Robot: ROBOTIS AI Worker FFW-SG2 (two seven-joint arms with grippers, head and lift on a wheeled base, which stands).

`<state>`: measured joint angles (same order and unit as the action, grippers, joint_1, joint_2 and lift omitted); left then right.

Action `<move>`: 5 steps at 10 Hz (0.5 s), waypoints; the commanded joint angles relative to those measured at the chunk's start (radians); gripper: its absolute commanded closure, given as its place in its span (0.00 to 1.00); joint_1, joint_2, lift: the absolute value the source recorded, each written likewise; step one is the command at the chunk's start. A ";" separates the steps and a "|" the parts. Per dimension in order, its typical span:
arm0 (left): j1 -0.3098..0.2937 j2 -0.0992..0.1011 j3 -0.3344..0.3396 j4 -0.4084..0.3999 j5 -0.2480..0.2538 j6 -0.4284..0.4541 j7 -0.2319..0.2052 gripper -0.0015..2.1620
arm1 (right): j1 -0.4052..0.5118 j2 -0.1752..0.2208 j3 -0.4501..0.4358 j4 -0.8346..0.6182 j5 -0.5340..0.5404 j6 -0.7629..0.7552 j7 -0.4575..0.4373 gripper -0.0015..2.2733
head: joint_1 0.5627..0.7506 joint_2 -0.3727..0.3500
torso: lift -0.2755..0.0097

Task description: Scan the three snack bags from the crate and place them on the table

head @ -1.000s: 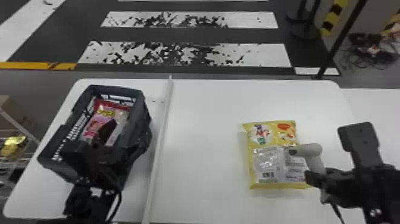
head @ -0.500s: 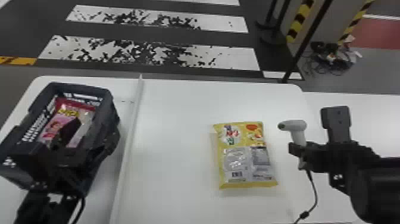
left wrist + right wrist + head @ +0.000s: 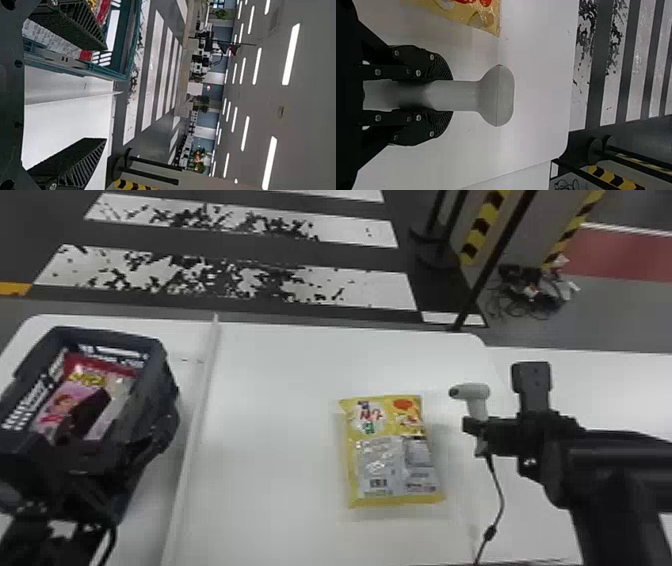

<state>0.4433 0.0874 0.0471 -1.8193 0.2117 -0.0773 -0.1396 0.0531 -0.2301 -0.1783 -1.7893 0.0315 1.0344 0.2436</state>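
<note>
The right gripper (image 3: 477, 430) had its jaws closed on the handle of a pale, gun-shaped plastic scanner (image 3: 472, 391), one finger pressed to each side, the head standing clear past the tips. The left gripper (image 3: 134, 415) had its jaws spread wide and empty, one finger over the inside of a dark blue-grey slatted plastic crate (image 3: 110, 335), the other outside its wall, above the bench (image 3: 280, 380).

In the crate lay a shiny red-and-pink snack bag (image 3: 97, 365) with yellow lettering, its lower part hidden by the left gripper. Whether the whitish part next to it belonged to another bag, I could not tell. A yellow snack bag (image 3: 392, 450) with a silvery printed panel lay flat on the bench, between the crate and the scanner; the right wrist view cut it off at the edge. The scanner's black cord (image 3: 500, 495) ran out at the bottom of the head view.

The bench was smooth and white, crossed by a thin raised white strip (image 3: 202, 400) beside the crate. Beyond were worn white floor stripes (image 3: 225, 280), black-and-yellow edging (image 3: 482, 225) and tangled cables (image 3: 530, 292).
</note>
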 commanded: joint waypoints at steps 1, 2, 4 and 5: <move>-0.006 0.002 -0.009 0.003 0.000 0.000 0.000 0.03 | -0.030 -0.015 -0.013 0.067 -0.002 -0.010 0.006 0.99 | 0.70 0.29 | 0.75; -0.009 0.002 -0.013 0.003 0.000 0.000 0.000 0.03 | -0.052 -0.025 -0.018 0.106 -0.002 -0.007 0.011 0.99 | 0.70 0.27 | 0.75; -0.008 0.002 -0.013 0.003 0.000 0.000 0.000 0.03 | -0.091 -0.035 -0.018 0.195 -0.010 -0.029 0.020 0.99 | 0.70 0.24 | 0.75; -0.008 0.002 -0.013 0.003 0.000 0.000 0.000 0.03 | -0.099 -0.037 -0.018 0.229 -0.010 -0.047 0.022 0.97 | 0.70 0.23 | 0.75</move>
<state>0.4352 0.0890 0.0337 -1.8160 0.2115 -0.0776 -0.1396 -0.0385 -0.2659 -0.1963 -1.5853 0.0221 1.0000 0.2651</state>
